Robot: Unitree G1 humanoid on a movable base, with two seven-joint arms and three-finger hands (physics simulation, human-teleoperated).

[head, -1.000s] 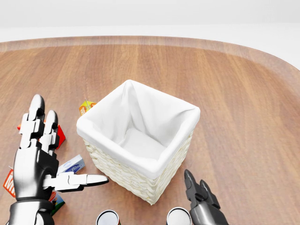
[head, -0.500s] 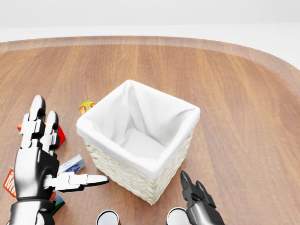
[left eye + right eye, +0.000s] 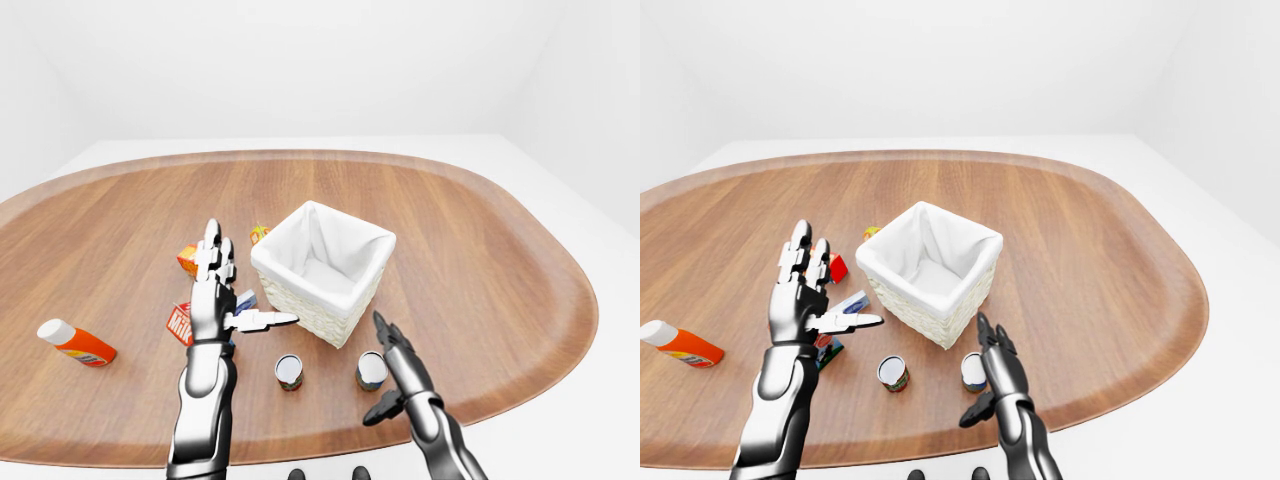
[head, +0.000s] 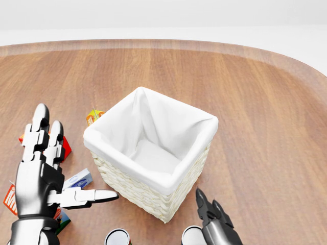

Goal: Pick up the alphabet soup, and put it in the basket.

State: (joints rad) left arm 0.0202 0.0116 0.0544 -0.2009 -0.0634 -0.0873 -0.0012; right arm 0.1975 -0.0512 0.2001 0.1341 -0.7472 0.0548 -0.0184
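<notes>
Two small cans stand below the basket in the left-eye view, one at the left (image 3: 289, 371) and one at the right (image 3: 370, 369). I cannot tell from their labels which is the alphabet soup. The white-lined wicker basket (image 4: 134, 190) stands empty in the middle of the table. My right hand (image 3: 394, 352) is open, right beside the right can (image 4: 192, 235) on its right side, fingers pointing up. My left hand (image 4: 55, 168) is open and raised to the left of the basket, thumb pointing at its wall.
An orange bottle with a white cap (image 3: 76, 342) lies at the far left. A milk carton (image 3: 180, 322), a red box (image 3: 188, 258), a small yellow-orange box (image 3: 259, 234) and a blue-white box (image 4: 77, 179) lie around my left hand. The table edge (image 3: 520, 385) curves close to my right hand.
In the head view my right hand has slid down and slightly left, closer to the right can. The left hand, basket and cans have not moved.
</notes>
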